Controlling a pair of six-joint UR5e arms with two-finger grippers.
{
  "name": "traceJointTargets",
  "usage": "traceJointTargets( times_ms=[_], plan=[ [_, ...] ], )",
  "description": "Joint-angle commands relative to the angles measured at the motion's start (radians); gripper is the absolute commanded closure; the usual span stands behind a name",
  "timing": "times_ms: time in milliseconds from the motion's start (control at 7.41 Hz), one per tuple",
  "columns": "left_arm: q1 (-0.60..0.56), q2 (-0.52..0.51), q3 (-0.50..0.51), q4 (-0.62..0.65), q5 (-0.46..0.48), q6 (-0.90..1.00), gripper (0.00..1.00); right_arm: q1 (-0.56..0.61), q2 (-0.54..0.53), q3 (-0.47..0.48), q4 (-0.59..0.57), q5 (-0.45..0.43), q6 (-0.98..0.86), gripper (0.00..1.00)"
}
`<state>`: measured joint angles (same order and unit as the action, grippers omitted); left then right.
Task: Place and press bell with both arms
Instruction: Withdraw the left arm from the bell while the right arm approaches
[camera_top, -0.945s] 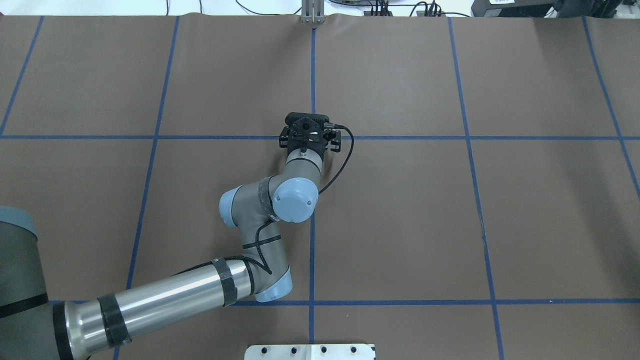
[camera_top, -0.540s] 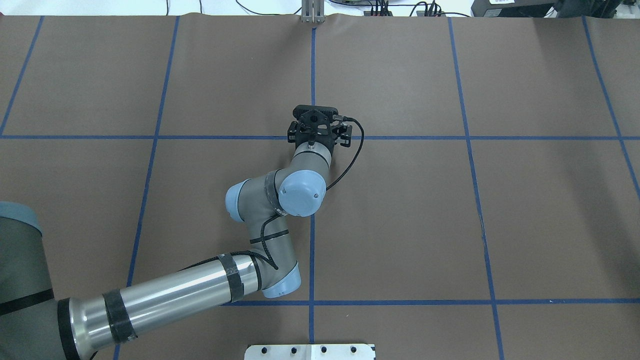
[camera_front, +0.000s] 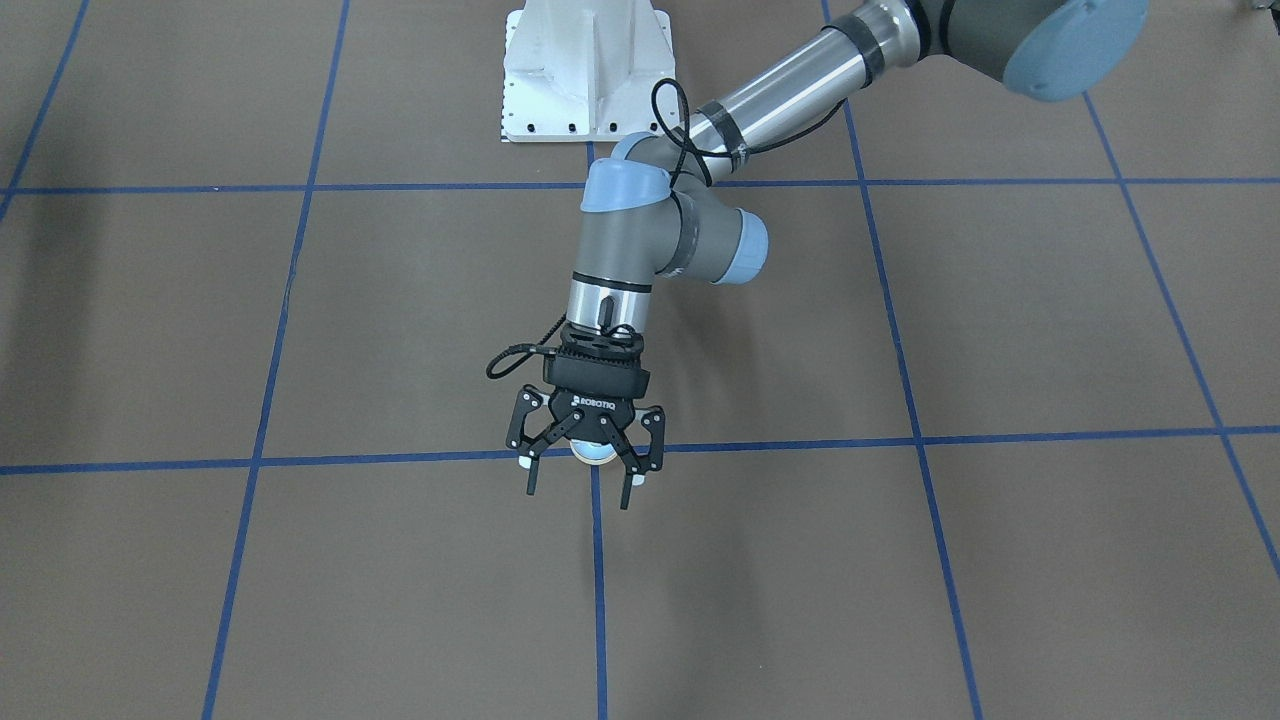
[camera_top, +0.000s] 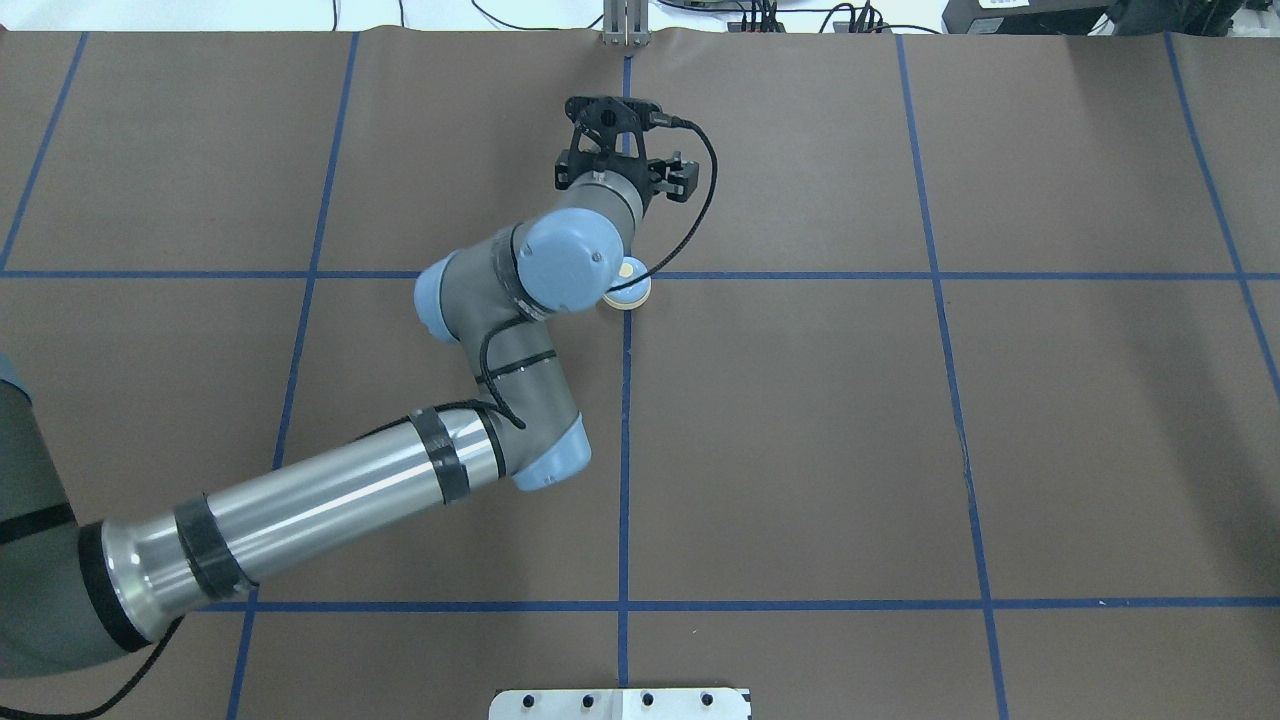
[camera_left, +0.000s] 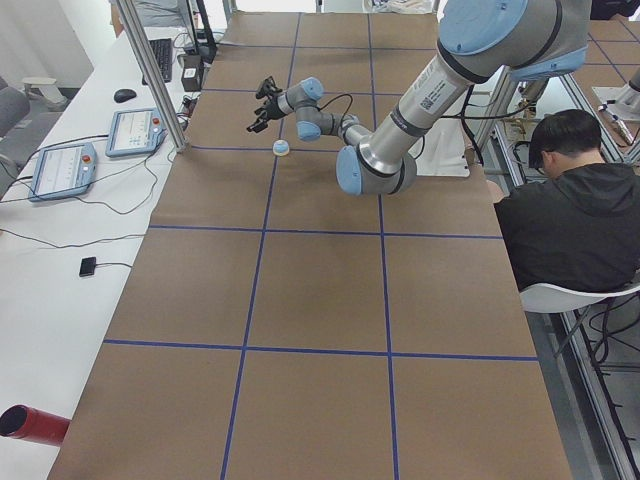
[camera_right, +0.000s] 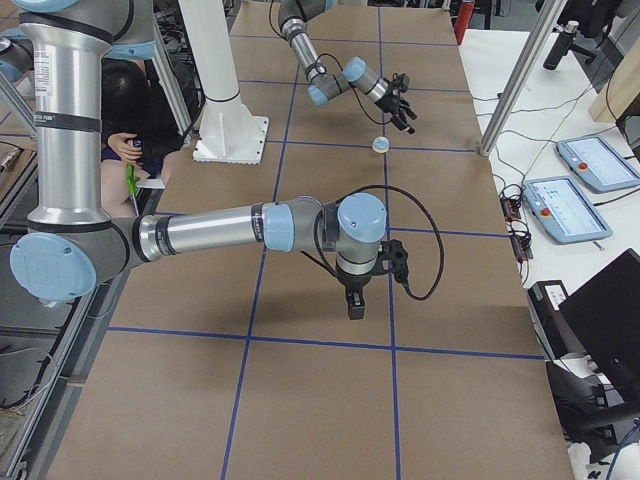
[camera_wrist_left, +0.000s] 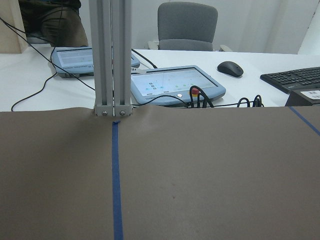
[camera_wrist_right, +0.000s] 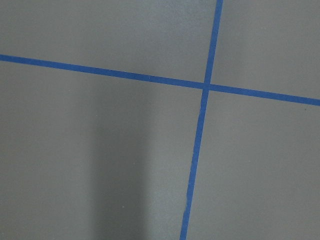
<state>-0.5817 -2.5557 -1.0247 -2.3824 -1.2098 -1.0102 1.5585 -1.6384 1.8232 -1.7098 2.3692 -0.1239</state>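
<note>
CENTRE OF THE GRID: A small bell (camera_top: 634, 293), a light-blue dome with a round cream button on top and a cream rim at its foot, stands on a crossing of the blue tape lines (camera_top: 623, 450) near the middle of the table (camera_top: 850, 450), well apart from the far edge. The table's cover is matte brown paper, ruled by the tape into large squares. The left arm (camera_top: 330, 500), a silver tube with grey joints and light-blue caps, reaches past the bell. We see its black left gripper (camera_front: 578, 496) raised above and apart from the bell, tilted toward the far edge, where a grooved aluminium post (camera_wrist_left: 111, 55) rises. Its fingers (camera_front: 627, 488) are spread wide and grip nothing. The right arm (camera_right: 210, 232) holds the right gripper (camera_right: 353, 308) pointing straight down near another tape crossing, well apart from the bell. Whether that gripper's fingers are spread or pressed together, we cannot tell.
</note>
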Motion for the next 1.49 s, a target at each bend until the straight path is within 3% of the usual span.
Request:
traceJointTargets(
  times_ms=[0, 405, 675, 1080, 1350],
  plan=[
    [-0.149, 0.020, -0.005, 0.051, -0.248, 0.091, 0.00, 0.000, -0.014, -0.007, 0.111, 0.001, 0.007, 0.00],
    [-0.330, 0.159, -0.005, 0.049, -0.508, 0.272, 0.00, -0.162, 0.128, -0.028, 0.115, -0.010, 0.226, 0.00],
    [-0.452, 0.280, -0.017, 0.051, -0.649, 0.402, 0.00, -0.309, 0.333, -0.105, 0.111, -0.022, 0.428, 0.00],
    [-0.617, 0.516, -0.109, 0.051, -0.833, 0.634, 0.00, -0.472, 0.538, -0.125, 0.111, -0.036, 0.768, 0.00],
    [-0.691, 0.660, -0.194, 0.049, -0.898, 0.729, 0.00, -0.594, 0.690, -0.189, 0.108, -0.132, 0.961, 0.00]
  ],
)
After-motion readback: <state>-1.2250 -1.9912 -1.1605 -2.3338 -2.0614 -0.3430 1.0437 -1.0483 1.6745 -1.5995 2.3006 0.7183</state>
